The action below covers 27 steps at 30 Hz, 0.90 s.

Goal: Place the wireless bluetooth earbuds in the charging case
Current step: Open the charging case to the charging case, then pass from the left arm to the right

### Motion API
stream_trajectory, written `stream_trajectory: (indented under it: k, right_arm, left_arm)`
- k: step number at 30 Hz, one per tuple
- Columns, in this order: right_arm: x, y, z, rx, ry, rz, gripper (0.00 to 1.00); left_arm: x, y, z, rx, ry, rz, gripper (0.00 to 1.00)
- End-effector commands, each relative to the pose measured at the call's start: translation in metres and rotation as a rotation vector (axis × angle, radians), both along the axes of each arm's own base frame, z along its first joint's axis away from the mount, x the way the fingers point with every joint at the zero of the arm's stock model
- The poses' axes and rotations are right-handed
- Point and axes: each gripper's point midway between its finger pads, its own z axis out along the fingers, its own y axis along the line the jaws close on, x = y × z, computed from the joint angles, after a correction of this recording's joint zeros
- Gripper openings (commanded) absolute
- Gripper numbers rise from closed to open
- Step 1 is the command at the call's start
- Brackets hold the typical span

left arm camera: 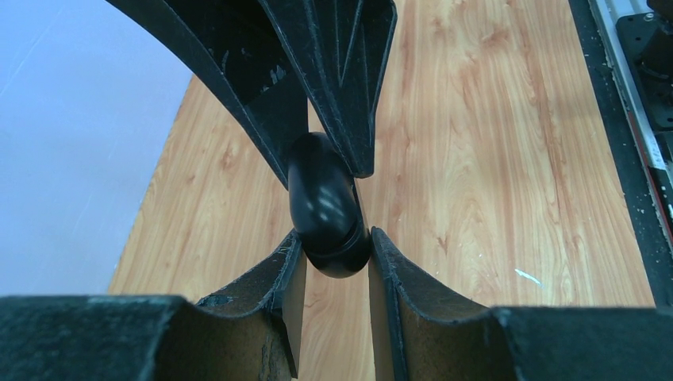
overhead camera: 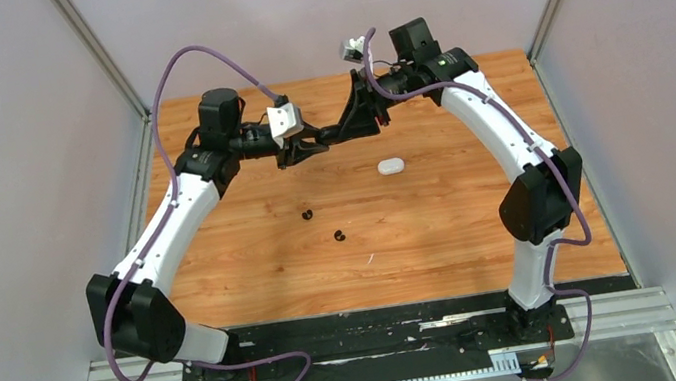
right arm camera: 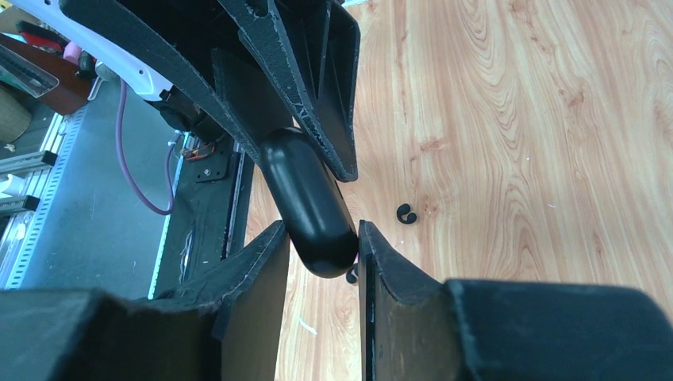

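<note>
Gripped from both ends above the far middle of the light wooden counter (overhead camera: 254, 264): a glossy black pill-shaped charging case (left arm camera: 324, 202), with the left jaws pinched narrow on one rounded end and the right jaws pinched narrow on the other. Lying loose on the counter below and well apart from it: one tiny black curled plastic earbud (overhead camera: 307, 215) and a second black earbud (overhead camera: 340, 236) just beside it, plus a white pill-shaped case (overhead camera: 391, 165) resting flat further back and right. Cannot tell whether the small white speck (overhead camera: 371, 259) nearer the arm bases is an earbud.
</note>
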Motion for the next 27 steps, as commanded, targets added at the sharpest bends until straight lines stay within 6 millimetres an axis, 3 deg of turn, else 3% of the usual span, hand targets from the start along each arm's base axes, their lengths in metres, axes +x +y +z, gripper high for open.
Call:
stream_trajectory:
  k: [1, 16, 27]
  right_arm:
    - [0.029, -0.004, 0.021, 0.033, -0.130, -0.064, 0.34]
    - [0.038, -0.008, 0.022, 0.017, -0.160, -0.107, 0.38]
    - [0.023, -0.008, 0.013, 0.010, -0.168, -0.065, 0.35]
  left_arm:
    - [-0.022, -0.011, 0.006, -0.012, 0.034, -0.097, 0.00]
    - [-0.018, -0.013, 0.000, -0.008, 0.080, -0.089, 0.00]
    - [-0.009, -0.018, 0.009, -0.079, 0.152, -0.035, 0.00]
